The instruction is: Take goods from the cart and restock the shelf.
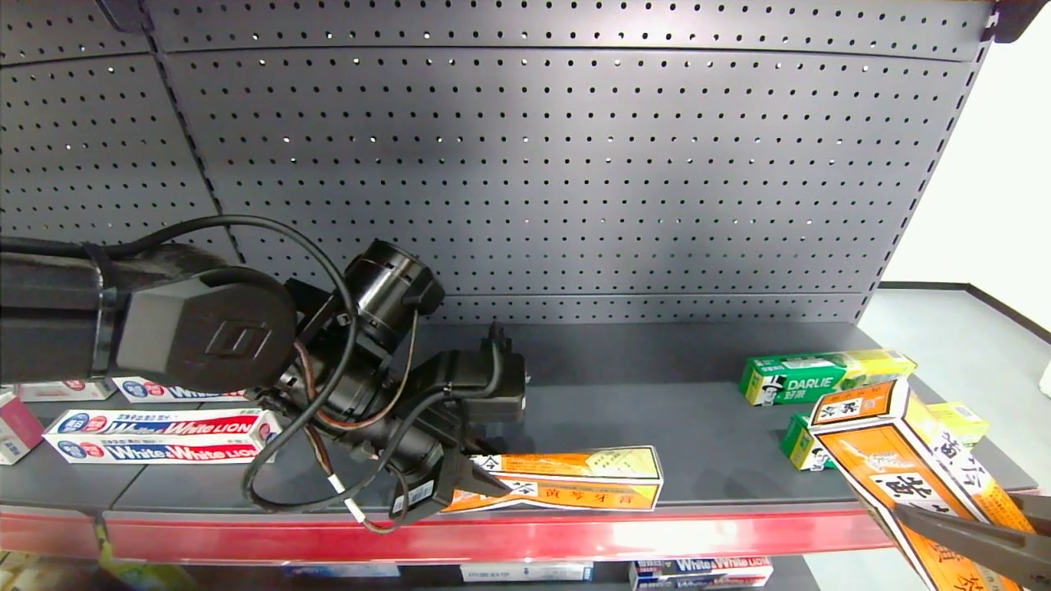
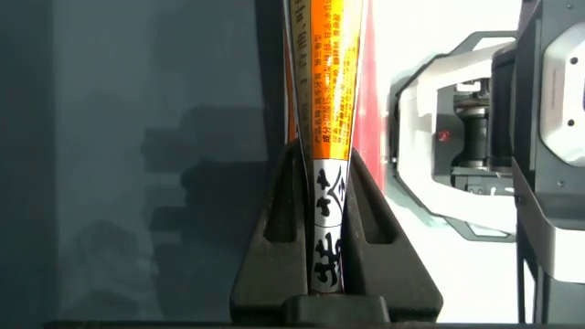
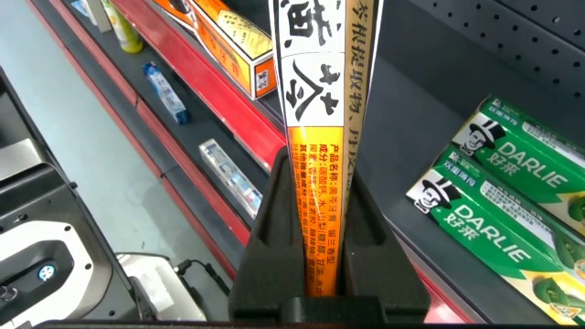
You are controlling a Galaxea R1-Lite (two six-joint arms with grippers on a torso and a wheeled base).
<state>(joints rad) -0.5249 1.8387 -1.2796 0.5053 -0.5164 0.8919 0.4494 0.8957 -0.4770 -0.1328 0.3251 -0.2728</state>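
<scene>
Orange-and-white cardboard toothpaste box [image 1: 575,480] flat on grey metal shelf [image 1: 657,394], end pinched by left tool [image 2: 324,169]; twin orange box [image 1: 891,460] pinched in right tool [image 3: 315,178].

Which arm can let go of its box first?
Probably left. The left gripper holds an orange toothpaste box lying flat on the shelf. The right gripper holds a second orange box tilted past the shelf's front.

The box [image 1: 575,480] is orange, the shelf [image 1: 657,410] grey with red edge.
</scene>
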